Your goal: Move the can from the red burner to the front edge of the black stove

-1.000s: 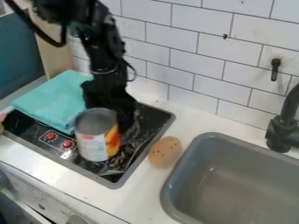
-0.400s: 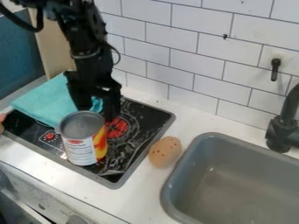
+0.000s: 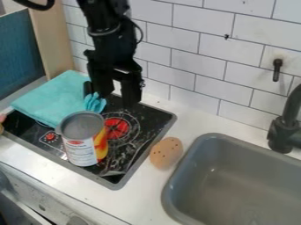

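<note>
Can stands upright on the front half of the stovetop, beside the teal cloth. Hand, spread and empty, hangs above the stovetop's rear; setting down looks finished, nothing left to release.

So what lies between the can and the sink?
The camera view shows stovetop beside the can, then a potato-shaped object with dark dots on the counter before the sink.

Cloth turquoise. Can white with red label patch, orange-yellow-red side. Stove black, red burner. Claw black. Potato tan, dark-dotted. Sink grey. Counter white. Tiles white, dark-lined.
</note>
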`<state>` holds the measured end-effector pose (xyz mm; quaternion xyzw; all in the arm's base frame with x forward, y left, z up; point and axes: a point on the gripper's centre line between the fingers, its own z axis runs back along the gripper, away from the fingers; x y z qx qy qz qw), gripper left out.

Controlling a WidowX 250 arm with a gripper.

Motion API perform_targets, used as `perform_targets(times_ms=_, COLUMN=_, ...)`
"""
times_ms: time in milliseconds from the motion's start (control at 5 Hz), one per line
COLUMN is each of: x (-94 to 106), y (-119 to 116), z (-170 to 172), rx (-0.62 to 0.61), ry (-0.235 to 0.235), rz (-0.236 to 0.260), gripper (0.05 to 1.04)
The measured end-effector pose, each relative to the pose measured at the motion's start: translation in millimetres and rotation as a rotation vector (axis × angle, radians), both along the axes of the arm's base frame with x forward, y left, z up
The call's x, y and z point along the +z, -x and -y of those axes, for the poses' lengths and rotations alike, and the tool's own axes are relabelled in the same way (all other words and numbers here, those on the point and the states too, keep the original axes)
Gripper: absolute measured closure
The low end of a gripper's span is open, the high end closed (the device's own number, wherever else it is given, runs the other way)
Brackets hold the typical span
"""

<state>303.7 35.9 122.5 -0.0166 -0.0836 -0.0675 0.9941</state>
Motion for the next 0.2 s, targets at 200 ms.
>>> perform_targets(times_ms=200, x=13.7, y=11.4, z=14.7, rx=-0.074, ry=-0.043, rz=-0.024, gripper=0.081)
